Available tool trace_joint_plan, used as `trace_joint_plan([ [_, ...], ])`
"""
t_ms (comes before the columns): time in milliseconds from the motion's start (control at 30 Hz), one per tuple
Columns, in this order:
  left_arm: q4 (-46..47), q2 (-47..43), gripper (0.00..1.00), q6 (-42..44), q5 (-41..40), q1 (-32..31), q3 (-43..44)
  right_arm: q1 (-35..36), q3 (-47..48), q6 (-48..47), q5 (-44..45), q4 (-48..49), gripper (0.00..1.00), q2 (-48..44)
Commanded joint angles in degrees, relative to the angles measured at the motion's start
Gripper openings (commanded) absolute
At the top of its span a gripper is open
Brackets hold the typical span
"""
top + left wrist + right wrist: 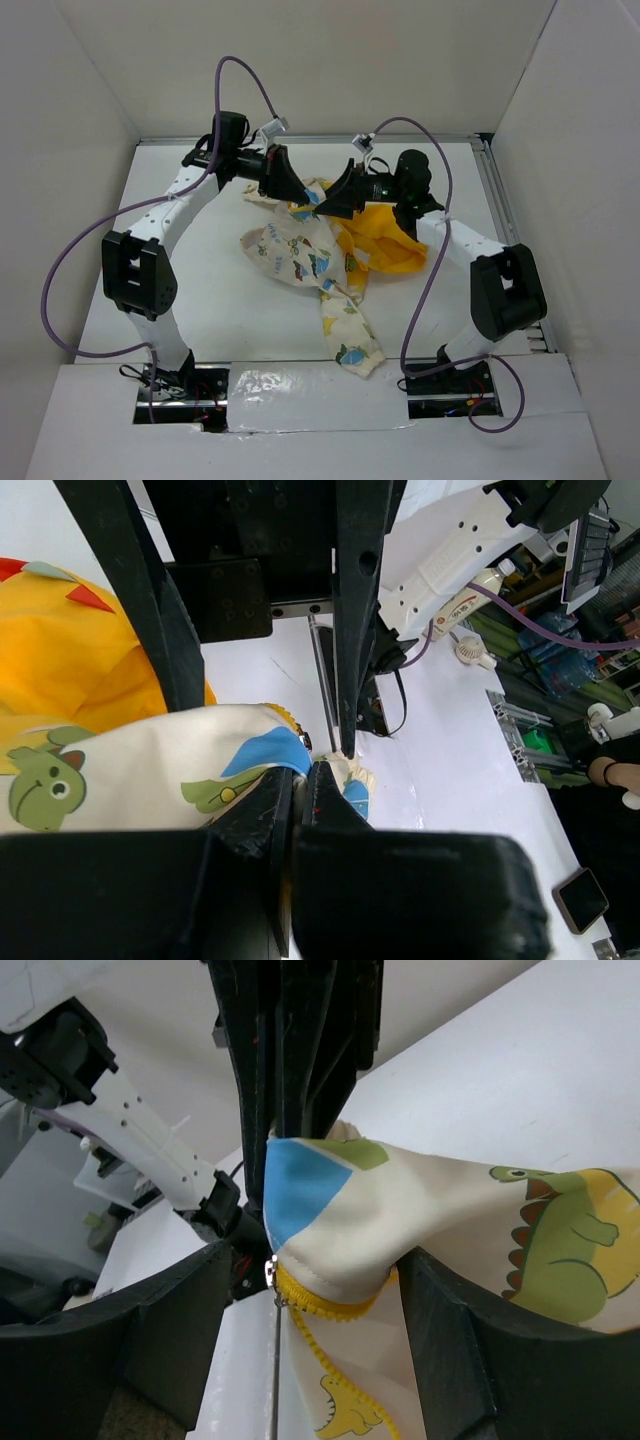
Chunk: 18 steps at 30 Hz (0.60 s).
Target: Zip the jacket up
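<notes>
The jacket (pixel 300 255) lies crumpled mid-table, cream with dinosaur prints, its yellow lining (pixel 385 240) spilling to the right. My left gripper (pixel 298 200) is shut on a raised fold of the jacket's far edge; the left wrist view shows its jaws (pixel 300 772) pinching the cream cloth (pixel 130 760). My right gripper (pixel 326 206) faces it from the right and is open. In the right wrist view its fingers (pixel 170 1340) stand wide on both sides of the held fold (pixel 450 1210). The yellow zipper (pixel 320 1305) and its silver slider (pixel 270 1272) hang between them, untouched.
White enclosure walls stand on the left, back and right. A metal rail (pixel 500 220) runs along the table's (pixel 200 300) right edge. Purple cables (pixel 60 280) loop beside both arms. One sleeve (pixel 355 340) trails toward the near edge.
</notes>
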Motion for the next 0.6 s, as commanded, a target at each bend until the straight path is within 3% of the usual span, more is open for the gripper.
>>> trace_joint_plan([
  [0, 4.9, -0.7, 0.00, -2.1, 2.4, 1.0, 0.7, 1.0, 2.2, -4.8, -5.1, -4.1, 0.73, -3.0],
  [167, 7.7, -1.5, 0.00, -3.5, 4.3, 2.8, -0.3, 1.1, 1.5, -12.6, -1.8, -15.5, 0.73, -6.3],
  [300, 8.4, -2.8, 0.00, -3.4, 3.9, 2.8, -1.3, -0.2, 0.6, -10.2, 2.6, -15.5, 0.74, -6.1],
  [500, 7.1, -2.6, 0.00, -2.5, 3.5, 2.8, -0.5, -1.0, -2.3, 1.2, -1.4, -4.2, 0.74, -2.0],
  [567, 7.5, -2.6, 0.00, -2.7, 3.7, 2.8, -0.5, -0.4, -1.7, 0.9, -1.5, -5.5, 0.74, -1.5],
])
